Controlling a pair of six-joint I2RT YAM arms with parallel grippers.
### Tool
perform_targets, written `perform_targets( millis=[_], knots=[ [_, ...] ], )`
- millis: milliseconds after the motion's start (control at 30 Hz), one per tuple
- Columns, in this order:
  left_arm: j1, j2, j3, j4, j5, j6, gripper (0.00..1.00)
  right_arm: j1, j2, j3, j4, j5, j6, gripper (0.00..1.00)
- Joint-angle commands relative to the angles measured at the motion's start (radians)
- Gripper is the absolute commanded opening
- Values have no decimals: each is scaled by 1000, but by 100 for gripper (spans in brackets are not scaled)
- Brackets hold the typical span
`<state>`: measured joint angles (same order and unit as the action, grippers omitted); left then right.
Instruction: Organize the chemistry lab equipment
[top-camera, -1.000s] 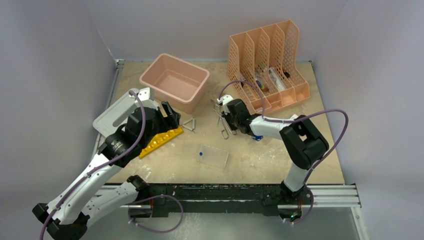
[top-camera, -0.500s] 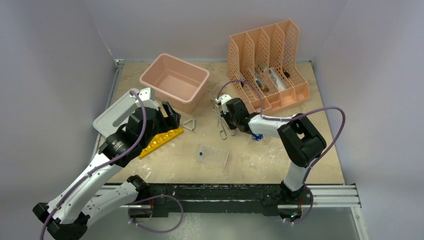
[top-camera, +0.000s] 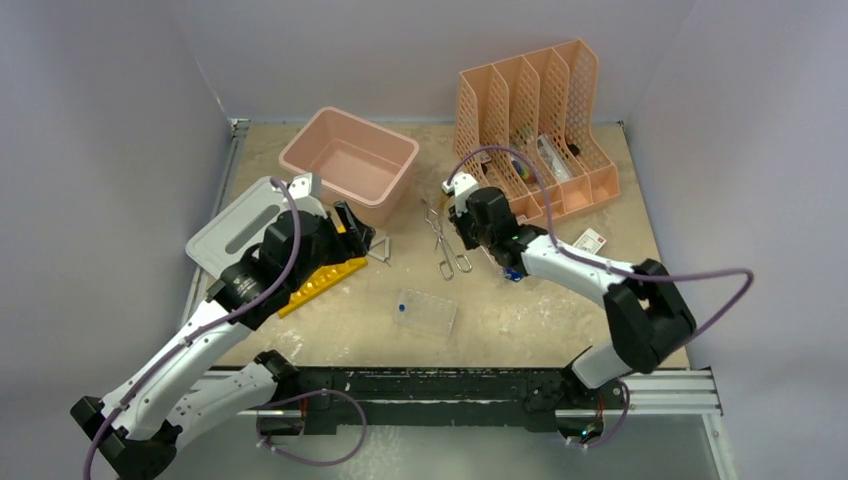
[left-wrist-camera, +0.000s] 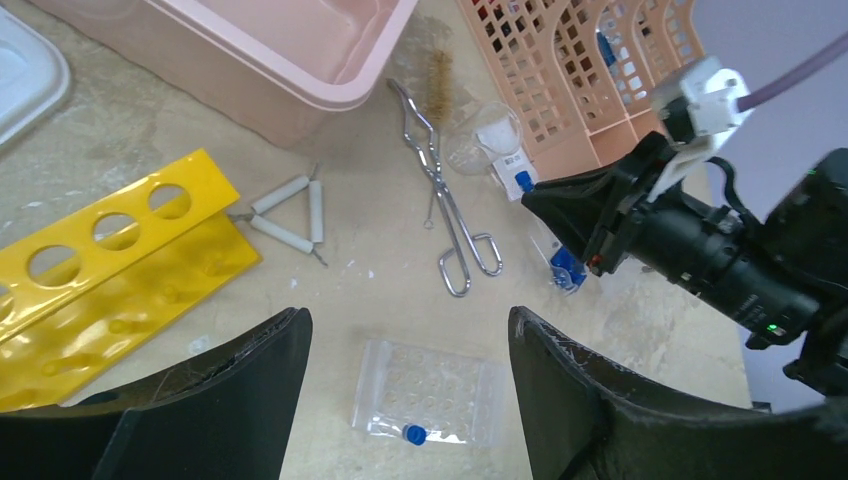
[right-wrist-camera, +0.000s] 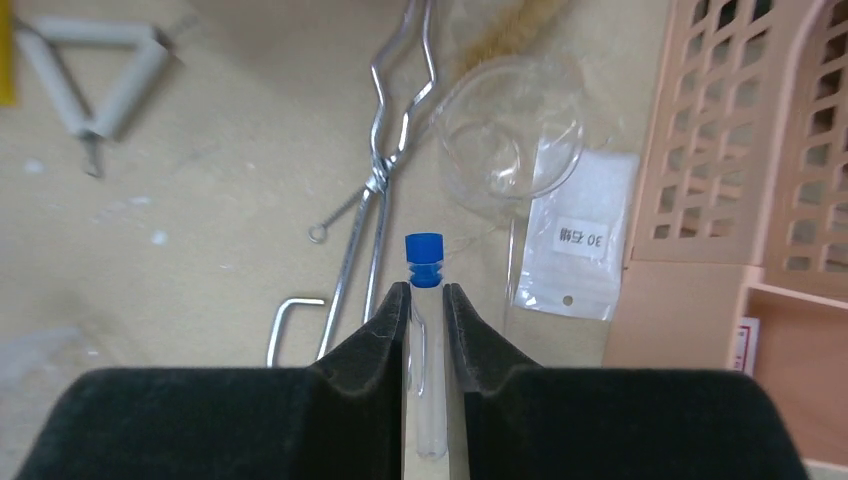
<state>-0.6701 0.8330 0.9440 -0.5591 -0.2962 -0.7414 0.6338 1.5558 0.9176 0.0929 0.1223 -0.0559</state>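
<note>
Right gripper (right-wrist-camera: 425, 300) is clamped on a slim clear vial (right-wrist-camera: 426, 268), whose bright blue cap pokes out just past the black fingertips. It is held just to the right of the metal tongs (top-camera: 442, 243), off the near-left corner of the peach file holder (top-camera: 530, 120). Those tongs lie flat mid-table, scissor-like, finger loops toward the near side and thin tips pointing far. Beyond them in the right wrist view sit a clear round dish (right-wrist-camera: 515, 125) and a small labelled bag (right-wrist-camera: 575, 235). Over on the left, the left gripper (left-wrist-camera: 405, 330) hangs with its fingers spread wide and nothing between them. Its arm reaches across the yellow rack (top-camera: 322, 281), a long bright plastic piece with a row of round holes on top and dimples on the plate below. Just past the rack's right end lies the wire triangle (top-camera: 378, 248), its three sides sleeved in white, close to the near wall of the pink tub (top-camera: 350, 160). The grey lid (top-camera: 225, 235) lies left of the tub. Nearer, around mid-table, the clear tray (top-camera: 427, 312) rests flat, its shallow wells faintly visible, with a second blue-capped vial (top-camera: 401, 307) at its left edge.
</note>
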Motion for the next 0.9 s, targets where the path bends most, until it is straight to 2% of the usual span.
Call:
perform_targets(
  millis=[0, 233, 400, 667, 867],
  knots=[
    [1, 3, -11, 114, 65, -39, 71, 1, -130, -22, 15, -79, 82, 14],
    [0, 44, -49, 275, 208, -70, 74, 1, -322, -53, 104, -206, 315, 13],
    [-1, 102, -68, 420, 302, -106, 74, 1, -422, -18, 126, -276, 492, 15],
    [-36, 190, -91, 720, 465, -144, 71, 1, -459, 56, 163, -245, 753, 15],
    [-80, 253, -72, 816, 473, -189, 70, 0, -479, 52, 206, -208, 938, 16]
  ],
)
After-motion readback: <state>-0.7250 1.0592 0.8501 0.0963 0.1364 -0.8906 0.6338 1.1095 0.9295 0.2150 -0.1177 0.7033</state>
